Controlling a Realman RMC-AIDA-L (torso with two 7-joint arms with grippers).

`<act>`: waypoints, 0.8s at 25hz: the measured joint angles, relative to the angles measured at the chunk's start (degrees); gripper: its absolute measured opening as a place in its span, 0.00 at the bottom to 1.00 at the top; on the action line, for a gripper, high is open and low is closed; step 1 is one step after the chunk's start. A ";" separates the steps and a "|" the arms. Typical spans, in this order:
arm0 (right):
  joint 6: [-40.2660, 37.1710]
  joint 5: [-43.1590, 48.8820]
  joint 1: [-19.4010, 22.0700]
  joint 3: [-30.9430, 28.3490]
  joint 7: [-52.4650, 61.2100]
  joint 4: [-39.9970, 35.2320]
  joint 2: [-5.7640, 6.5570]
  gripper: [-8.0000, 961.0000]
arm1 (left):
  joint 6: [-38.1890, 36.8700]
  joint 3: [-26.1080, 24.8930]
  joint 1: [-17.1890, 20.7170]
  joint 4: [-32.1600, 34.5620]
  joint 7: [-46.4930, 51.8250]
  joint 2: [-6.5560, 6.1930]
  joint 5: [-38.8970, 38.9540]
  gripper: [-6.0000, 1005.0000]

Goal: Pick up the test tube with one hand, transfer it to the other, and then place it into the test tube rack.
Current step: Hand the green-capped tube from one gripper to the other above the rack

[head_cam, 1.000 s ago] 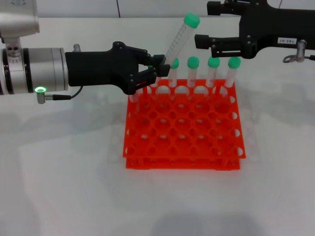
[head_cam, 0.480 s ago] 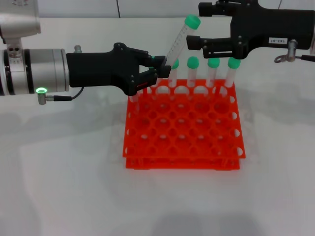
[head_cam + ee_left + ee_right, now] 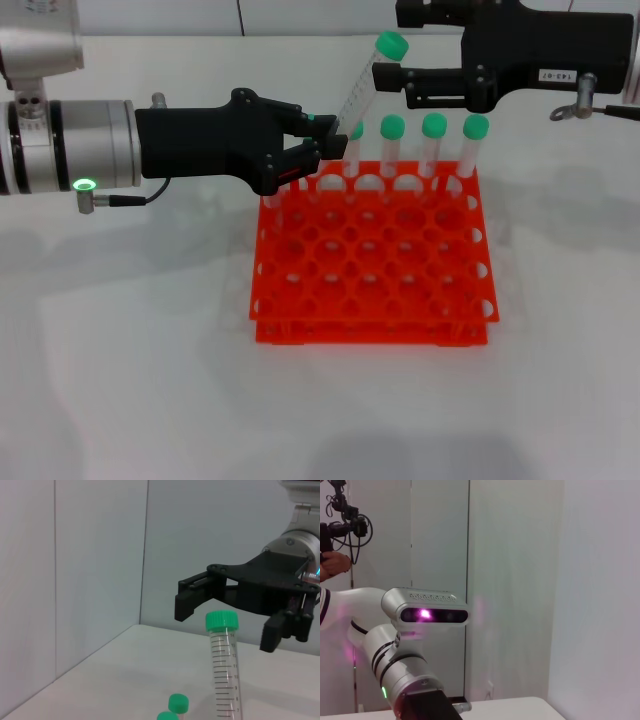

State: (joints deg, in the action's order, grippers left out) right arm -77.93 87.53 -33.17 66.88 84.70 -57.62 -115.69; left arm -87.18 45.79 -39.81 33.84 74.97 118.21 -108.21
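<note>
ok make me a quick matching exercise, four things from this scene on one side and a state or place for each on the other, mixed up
Things:
1. left claw
2. right claw
3. test tube
4. test tube rack

States:
A. open, either side of the green cap
B. tilted, held above the rack
C. resting on the white table
D. shut on the tube's lower part

Pairs: 1-D, 2-A, 3-B, 4-C

rack [image 3: 372,258] front rows: holes free, open from above | back row: capped tubes [image 3: 431,148] block | above back-left: left gripper [image 3: 322,140] with tilted test tube [image 3: 363,84], right gripper [image 3: 392,44] open around its cap
</note>
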 joint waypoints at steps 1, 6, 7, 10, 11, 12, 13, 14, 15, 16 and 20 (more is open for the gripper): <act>0.00 -0.01 -0.04 -0.01 0.00 0.15 0.01 0.67 | 0.00 0.00 0.00 0.00 0.00 0.00 0.00 0.20; 0.05 -0.39 -0.04 -0.38 -0.18 0.66 0.07 0.66 | 0.00 0.00 0.00 0.00 -0.03 -0.01 0.06 0.20; 0.07 -0.57 0.02 -0.39 -0.26 0.71 0.09 0.66 | 0.00 0.00 0.00 0.00 -0.05 0.00 0.09 0.20; 0.14 -0.78 0.07 -0.45 -0.45 0.80 0.13 0.59 | 0.00 0.00 0.00 0.00 -0.06 0.00 0.10 0.20; 0.16 -0.81 0.07 -0.46 -0.47 0.89 0.13 0.59 | -0.01 0.00 0.00 0.00 -0.05 -0.01 0.10 0.20; 0.16 -0.83 0.07 -0.47 -0.47 0.97 0.13 0.59 | -0.05 0.00 0.00 0.00 -0.05 -0.01 0.12 0.20; 0.16 -0.84 0.04 -0.48 -0.47 1.09 0.13 0.59 | -0.09 0.00 0.00 0.00 -0.06 0.00 0.17 0.20; 0.16 -0.84 0.00 -0.48 -0.48 1.18 0.13 0.59 | -0.12 0.00 0.00 0.01 -0.07 -0.01 0.19 0.20; 0.16 -0.85 -0.04 -0.49 -0.48 1.25 0.12 0.59 | -0.14 0.00 0.00 0.02 -0.06 -0.01 0.19 0.20; 0.17 -0.87 -0.05 -0.49 -0.49 1.34 0.12 0.59 | -0.16 0.00 0.00 0.04 -0.06 -0.01 0.20 0.20; 0.16 -0.88 0.00 -0.47 -0.50 1.37 0.12 0.59 | -0.20 0.00 0.04 0.12 -0.15 -0.01 0.38 0.20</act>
State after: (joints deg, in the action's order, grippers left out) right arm -77.77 86.65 -33.17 66.41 84.20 -56.25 -115.57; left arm -87.38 45.79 -39.78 33.96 74.82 118.21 -107.83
